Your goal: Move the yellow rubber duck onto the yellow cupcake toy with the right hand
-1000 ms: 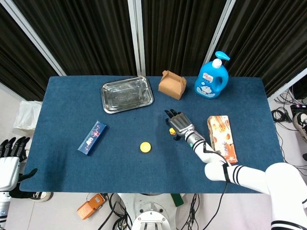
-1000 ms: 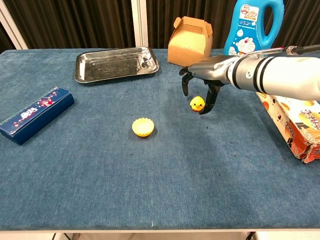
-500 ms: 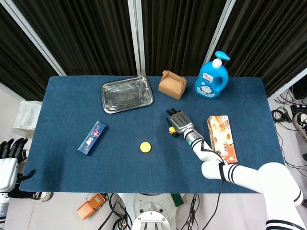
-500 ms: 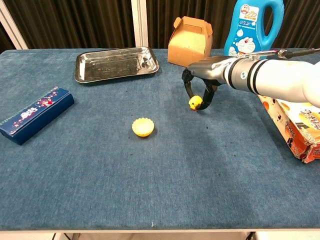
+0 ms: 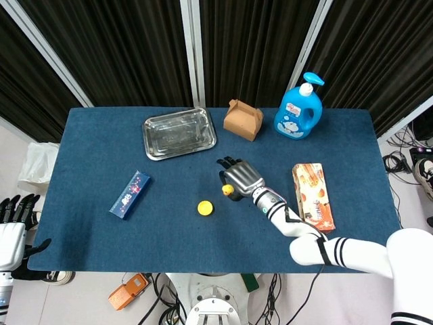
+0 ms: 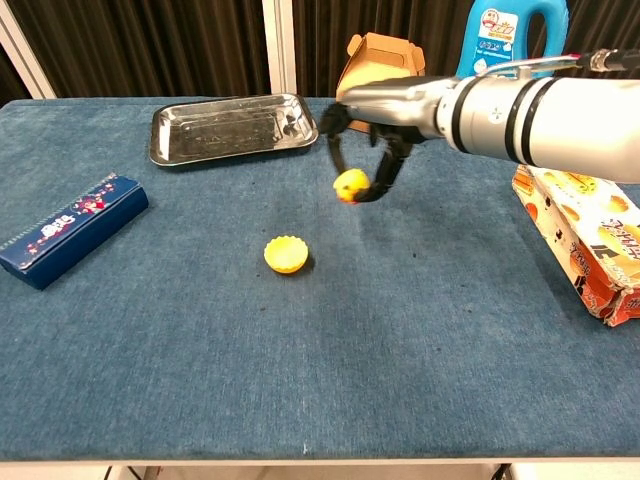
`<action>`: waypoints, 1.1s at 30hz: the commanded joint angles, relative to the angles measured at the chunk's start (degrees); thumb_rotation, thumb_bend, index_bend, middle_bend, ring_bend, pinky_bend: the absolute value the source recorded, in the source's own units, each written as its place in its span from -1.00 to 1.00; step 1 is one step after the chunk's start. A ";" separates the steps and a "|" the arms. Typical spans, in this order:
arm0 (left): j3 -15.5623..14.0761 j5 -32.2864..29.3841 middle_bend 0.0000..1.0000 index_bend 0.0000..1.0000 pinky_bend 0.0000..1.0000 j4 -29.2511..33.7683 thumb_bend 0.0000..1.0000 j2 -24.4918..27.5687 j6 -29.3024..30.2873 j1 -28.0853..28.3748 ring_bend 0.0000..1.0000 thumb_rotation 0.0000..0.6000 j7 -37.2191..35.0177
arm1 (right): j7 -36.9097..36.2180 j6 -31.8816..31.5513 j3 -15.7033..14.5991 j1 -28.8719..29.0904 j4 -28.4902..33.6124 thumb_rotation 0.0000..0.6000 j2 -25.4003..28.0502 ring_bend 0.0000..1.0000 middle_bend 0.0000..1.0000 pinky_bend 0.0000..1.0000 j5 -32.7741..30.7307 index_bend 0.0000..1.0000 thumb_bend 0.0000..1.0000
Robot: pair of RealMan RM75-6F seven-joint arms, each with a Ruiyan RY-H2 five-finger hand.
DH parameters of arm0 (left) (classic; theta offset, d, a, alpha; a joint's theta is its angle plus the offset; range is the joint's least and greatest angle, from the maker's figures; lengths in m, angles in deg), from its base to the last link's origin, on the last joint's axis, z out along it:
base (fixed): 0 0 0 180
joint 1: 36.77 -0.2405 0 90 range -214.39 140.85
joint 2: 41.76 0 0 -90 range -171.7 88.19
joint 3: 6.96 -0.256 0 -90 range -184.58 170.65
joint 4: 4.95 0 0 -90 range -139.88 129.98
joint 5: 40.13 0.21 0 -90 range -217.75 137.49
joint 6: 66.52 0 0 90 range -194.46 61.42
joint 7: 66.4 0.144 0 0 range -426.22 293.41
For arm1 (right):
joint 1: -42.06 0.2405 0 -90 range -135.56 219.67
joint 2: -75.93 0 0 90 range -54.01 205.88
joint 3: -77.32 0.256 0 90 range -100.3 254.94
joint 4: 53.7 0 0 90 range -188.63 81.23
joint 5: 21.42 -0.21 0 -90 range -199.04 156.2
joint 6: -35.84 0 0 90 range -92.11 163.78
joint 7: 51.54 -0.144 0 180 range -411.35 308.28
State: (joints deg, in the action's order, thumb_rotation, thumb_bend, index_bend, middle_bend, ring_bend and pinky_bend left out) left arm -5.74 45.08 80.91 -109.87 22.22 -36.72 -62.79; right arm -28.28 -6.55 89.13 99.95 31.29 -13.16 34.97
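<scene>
Holding the small yellow rubber duck (image 6: 351,185) between the dark curled fingers (image 6: 384,172) of my right hand (image 6: 366,150), I have it clamped and lifted clear of the cloth. It hangs in the air a little to the right of and beyond the yellow cupcake toy (image 6: 286,254), which sits alone on the table nearer the front edge. The duck is too small and too blurred for me to say which way it faces or how its long axis lies. In the head view the same hand (image 5: 238,178) shows with the duck (image 5: 228,190) tucked under its near side, just right of the cupcake toy (image 5: 204,208).

My left hand (image 5: 13,223) hangs off the table's left edge, fingers level, pointing forward and apart, with nothing in it.

Under all this lies a dark blue cloth-covered table (image 6: 300,380). A silver metal tray (image 6: 232,127) sits far left, a flat blue patterned box (image 6: 66,229) near the left edge, a brown cardboard carry box (image 6: 375,65) and a blue pump bottle (image 6: 507,42) along the far side, and an orange snack box (image 6: 588,235) at the right. Black curtains (image 5: 250,47) close off the room behind.
</scene>
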 commanded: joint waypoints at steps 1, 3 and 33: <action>0.01 -0.04 -0.83 -0.82 -1.00 0.00 -1.00 -0.01 -0.04 -0.02 -0.96 1.00 0.00 | 0.61 0.05 -0.15 1.33 2.25 1.00 -0.05 -0.67 -0.63 -0.33 1.36 0.30 -0.09; -0.02 -0.02 -0.83 -0.82 -1.00 -0.05 -1.00 -0.06 -0.08 -0.03 -0.96 1.00 -0.04 | 1.54 0.25 -0.33 2.27 2.29 1.00 -1.10 -0.67 -0.63 -0.33 1.04 0.30 -0.09; -0.41 -0.60 -0.83 -0.82 -1.00 -5.08 -1.00 -1.96 0.13 -1.45 -0.96 1.00 -4.21 | 11.35 -0.03 -3.57 9.84 -3.81 1.00 -10.21 -0.72 -0.63 -0.41 -9.81 -0.35 -0.09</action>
State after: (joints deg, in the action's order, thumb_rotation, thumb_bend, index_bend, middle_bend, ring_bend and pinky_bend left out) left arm -6.15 44.47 75.85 -111.80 22.33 -38.14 -66.97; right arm -17.00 -6.55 85.64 109.73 27.38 -23.43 25.24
